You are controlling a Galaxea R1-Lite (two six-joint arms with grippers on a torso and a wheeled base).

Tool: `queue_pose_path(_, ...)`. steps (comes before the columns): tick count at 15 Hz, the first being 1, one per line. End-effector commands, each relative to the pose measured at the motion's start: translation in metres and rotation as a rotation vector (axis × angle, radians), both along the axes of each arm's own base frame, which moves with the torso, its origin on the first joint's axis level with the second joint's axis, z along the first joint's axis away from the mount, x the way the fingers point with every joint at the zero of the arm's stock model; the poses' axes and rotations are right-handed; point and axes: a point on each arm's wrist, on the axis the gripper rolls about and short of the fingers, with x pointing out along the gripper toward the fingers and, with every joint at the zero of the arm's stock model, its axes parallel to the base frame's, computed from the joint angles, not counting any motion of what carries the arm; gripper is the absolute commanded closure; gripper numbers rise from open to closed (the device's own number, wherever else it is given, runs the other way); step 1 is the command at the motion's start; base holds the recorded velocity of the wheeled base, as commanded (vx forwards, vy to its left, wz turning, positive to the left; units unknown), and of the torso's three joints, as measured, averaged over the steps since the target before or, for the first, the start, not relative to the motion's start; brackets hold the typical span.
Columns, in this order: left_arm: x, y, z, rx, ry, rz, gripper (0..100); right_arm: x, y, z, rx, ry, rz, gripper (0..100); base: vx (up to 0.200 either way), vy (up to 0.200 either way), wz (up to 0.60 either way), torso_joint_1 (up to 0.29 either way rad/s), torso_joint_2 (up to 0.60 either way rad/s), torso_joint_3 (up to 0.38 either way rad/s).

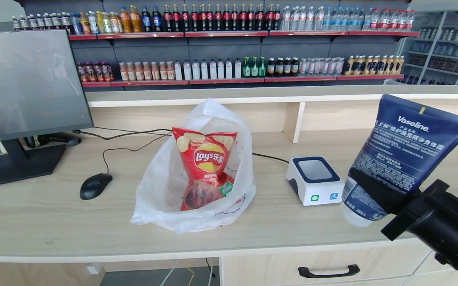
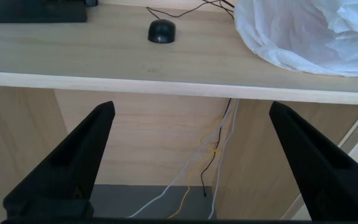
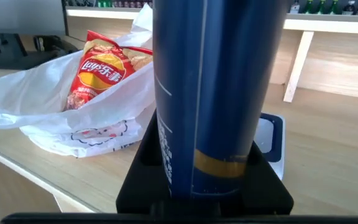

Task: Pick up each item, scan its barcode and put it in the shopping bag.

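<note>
The head camera looks down from high up at the whole counter. The left wrist camera sits low, facing the counter's edge. The right wrist camera is very close to the blue tube. All see the white bag.

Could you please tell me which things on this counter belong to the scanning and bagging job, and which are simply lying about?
Part of the job:
dark blue plastic lotion tube, clamped in the right gripper
white box-shaped barcode scanner
white plastic shopping bag
red crisp packet standing in it

Lying about:
black computer mouse
dark flat monitor
shelved drink bottles behind
</note>
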Motion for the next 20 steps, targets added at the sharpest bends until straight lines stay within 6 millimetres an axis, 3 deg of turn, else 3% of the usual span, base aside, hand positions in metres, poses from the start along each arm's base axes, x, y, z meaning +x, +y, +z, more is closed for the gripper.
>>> queue_pose_path(1,0.000,0.000,0.000,0.000,-0.001,0.000,0,0.003,-0.003,-0.002,0.005,0.005,-0.024,100,0.000,0.000,0.00,0.000,0.00,0.000)
queue_pose_path(7,0.000,0.000,0.000,0.002,-0.001,0.000,0,0.026,0.008,0.011,-0.015,-0.067,-0.032,100,0.000,0.000,0.00,0.000,0.00,0.000)
queue_pose_path(11,0.000,0.000,0.000,0.002,-0.001,0.000,0,0.055,0.023,0.015,-0.228,-0.194,-0.085,100,0.000,0.000,0.00,0.000,0.00,0.000)
queue_pose_path(13,0.000,0.000,0.000,0.002,0.000,0.000,0,0.075,0.034,0.026,-0.265,-0.288,-0.114,100,0.000,0.000,0.00,0.000,0.00,0.000)
queue_pose_path(18,0.000,0.000,0.000,0.002,-0.001,0.000,0,0.100,0.044,0.004,-0.443,-0.369,-0.092,100,0.000,0.000,0.00,0.000,0.00,0.000)
queue_pose_path(20,0.000,0.000,0.000,0.002,-0.001,0.000,0,0.109,0.032,-0.001,-0.551,-0.430,-0.061,100,0.000,0.000,0.00,0.000,0.00,0.000)
